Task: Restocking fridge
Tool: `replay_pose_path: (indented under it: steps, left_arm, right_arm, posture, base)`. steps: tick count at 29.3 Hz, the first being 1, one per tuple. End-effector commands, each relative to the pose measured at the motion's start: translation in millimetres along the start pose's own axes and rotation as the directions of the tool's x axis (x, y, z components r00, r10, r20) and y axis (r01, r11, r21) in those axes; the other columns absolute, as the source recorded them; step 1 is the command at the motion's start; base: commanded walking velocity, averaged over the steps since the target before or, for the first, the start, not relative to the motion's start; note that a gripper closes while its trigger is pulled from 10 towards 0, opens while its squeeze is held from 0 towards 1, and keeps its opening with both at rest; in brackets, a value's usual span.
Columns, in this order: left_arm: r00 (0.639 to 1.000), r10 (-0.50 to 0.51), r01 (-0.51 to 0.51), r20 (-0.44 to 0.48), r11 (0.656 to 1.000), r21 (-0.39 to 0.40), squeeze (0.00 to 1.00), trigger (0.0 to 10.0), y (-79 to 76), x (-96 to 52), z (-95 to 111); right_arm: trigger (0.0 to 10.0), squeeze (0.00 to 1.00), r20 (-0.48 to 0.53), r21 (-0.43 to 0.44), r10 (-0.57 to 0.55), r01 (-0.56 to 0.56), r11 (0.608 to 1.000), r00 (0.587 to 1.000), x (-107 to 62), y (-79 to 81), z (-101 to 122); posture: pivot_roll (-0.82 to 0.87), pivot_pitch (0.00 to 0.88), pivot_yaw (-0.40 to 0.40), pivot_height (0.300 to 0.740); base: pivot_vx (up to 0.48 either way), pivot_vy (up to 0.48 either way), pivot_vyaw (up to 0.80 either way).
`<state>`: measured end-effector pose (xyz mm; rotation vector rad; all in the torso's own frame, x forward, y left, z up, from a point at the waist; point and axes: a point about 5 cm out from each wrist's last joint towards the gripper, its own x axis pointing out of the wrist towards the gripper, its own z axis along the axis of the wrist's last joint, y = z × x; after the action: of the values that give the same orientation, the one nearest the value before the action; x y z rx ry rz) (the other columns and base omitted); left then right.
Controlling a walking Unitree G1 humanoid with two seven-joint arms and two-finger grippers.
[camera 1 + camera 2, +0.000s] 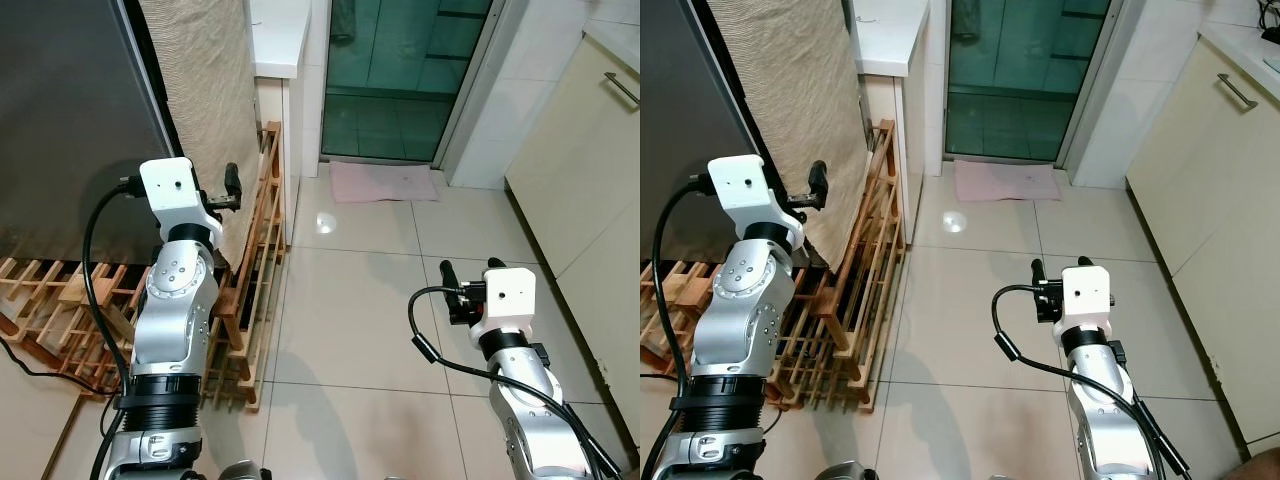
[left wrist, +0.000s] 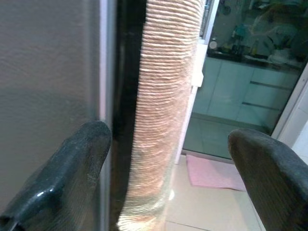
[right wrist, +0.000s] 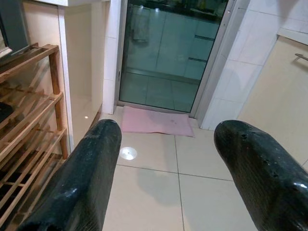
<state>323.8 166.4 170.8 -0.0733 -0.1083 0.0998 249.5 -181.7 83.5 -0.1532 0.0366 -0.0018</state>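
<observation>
A: We are finding the left gripper (image 1: 232, 190) raised beside the dark fridge door (image 1: 70, 120), fingers spread wide and holding nothing, close to the textured beige panel (image 2: 163, 120).

B: We are noting the right gripper (image 3: 168, 168) hanging low over the tiled floor (image 1: 350, 300), fingers likewise parted and empty. We are reading no labels anywhere.

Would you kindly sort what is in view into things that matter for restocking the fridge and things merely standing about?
For the job:
- fridge door, dark, shut
- left end effector, open, raised by the door's edge
- right end effector, open, empty, over the floor

Standing about:
- wooden rack
- pink mat
- glass door
- cream cabinet
</observation>
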Motion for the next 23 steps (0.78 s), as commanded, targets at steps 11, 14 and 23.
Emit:
replay_pose_path:
  steps: [11,14,23]
  left_arm:
    - [0.996,-0.066,0.069,-0.062,0.996,0.056,0.0,10.0,-37.9,10.6,-1]
    - [0.993,-0.088,0.094,-0.08,0.993,0.069,0.0,10.0,-45.7,14.2,-4]
    - [0.938,-0.339,0.339,-0.067,0.941,-0.016,0.0,10.0,-82.9,9.5,0]
  right_arm:
    - [10.0,0.0,0.0,-0.015,-0.001,0.001,1.0,1.0,5.3,-0.5,-1]
    - [10.0,0.0,0.002,-0.014,-0.002,0.002,1.0,1.0,5.9,-0.3,0]
    - [10.0,0.0,0.014,-0.008,-0.011,0.011,1.0,1.0,9.9,0.2,2]
  posture:
    - [-0.05,0.0,-0.029,0.74]
    - [-0.05,0.0,-0.029,0.74]
    - [-0.06,0.0,-0.021,0.74]
  base:
    - [0.0,0.0,0.0]
    - [0.0,0.0,0.0]
    - [0.0,0.0,0.0]
